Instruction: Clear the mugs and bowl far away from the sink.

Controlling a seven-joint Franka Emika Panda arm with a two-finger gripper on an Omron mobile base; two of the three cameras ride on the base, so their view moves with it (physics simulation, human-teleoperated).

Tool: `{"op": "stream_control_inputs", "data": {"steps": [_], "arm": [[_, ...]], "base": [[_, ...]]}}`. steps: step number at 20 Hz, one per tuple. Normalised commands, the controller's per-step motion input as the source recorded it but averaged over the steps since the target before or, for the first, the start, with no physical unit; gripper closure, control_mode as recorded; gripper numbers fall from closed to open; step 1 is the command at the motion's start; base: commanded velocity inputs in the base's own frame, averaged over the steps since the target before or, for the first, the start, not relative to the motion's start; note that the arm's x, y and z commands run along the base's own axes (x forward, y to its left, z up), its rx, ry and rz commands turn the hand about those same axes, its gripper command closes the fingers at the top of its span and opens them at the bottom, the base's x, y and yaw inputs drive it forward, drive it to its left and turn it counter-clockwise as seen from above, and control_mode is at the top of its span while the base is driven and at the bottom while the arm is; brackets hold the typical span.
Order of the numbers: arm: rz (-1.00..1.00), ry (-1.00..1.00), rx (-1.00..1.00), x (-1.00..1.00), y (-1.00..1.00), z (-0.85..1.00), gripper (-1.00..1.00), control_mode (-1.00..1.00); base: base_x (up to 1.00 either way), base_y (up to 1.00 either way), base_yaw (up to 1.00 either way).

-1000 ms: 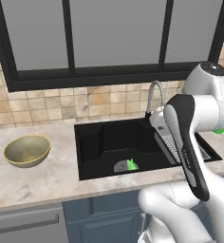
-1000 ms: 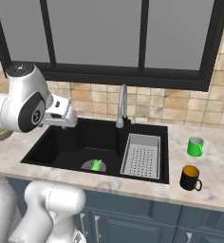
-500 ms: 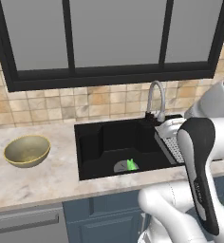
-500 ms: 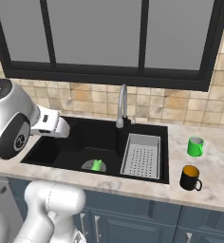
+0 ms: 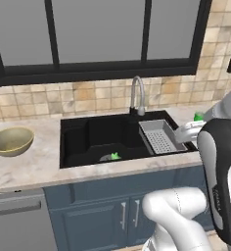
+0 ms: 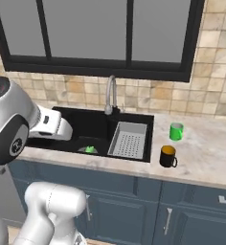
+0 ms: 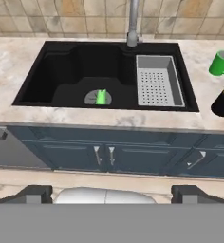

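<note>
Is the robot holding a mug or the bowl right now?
No, nothing is held. The gripper is open with only air between its fingertips. The green mug, black mug and bowl all sit on the counter.

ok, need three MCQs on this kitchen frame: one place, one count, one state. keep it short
1. Where is the bowl?
A. On the counter left of the sink
B. In the drainer tray
C. Beside the mugs

2. How many mugs stand right of the sink?
A. One
B. Two
C. Three

3. How do the gripper jaws stand?
A. Shut on a mug
B. Shut, holding nothing
C. Open, holding nothing

Answers:
1 A: it sits alone on the left counter.
2 B: green mug and black mug.
3 C: hand view shows the tips wide apart with nothing between them.
</note>
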Motion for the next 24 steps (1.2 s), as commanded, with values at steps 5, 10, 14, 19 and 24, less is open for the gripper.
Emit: {"op": "stream_control_inputs", "data": {"steps": [5, 10, 14, 19, 24], "arm": [[0.0, 0.0, 0.0, 0.0, 0.0, 0.0, -1.0, 1.0], [0.0, 0.0, 0.0, 0.0, 0.0, 0.0, -1.0, 1.0], [0.0, 0.0, 0.0, 0.0, 0.0, 0.0, -1.0, 1.0], [0.0, 0.0, 0.0, 0.0, 0.0, 0.0, -1.0, 1.0], [0.0, 0.0, 0.0, 0.0, 0.0, 0.0, -1.0, 1.0]], "base": [[-0.01, -0.43, 0.0], [0.0, -0.64, 0.08], [-0.05, -0.78, 0.15], [0.0, -0.69, 0.18], [0.16, -0.22, 0.17]]}}
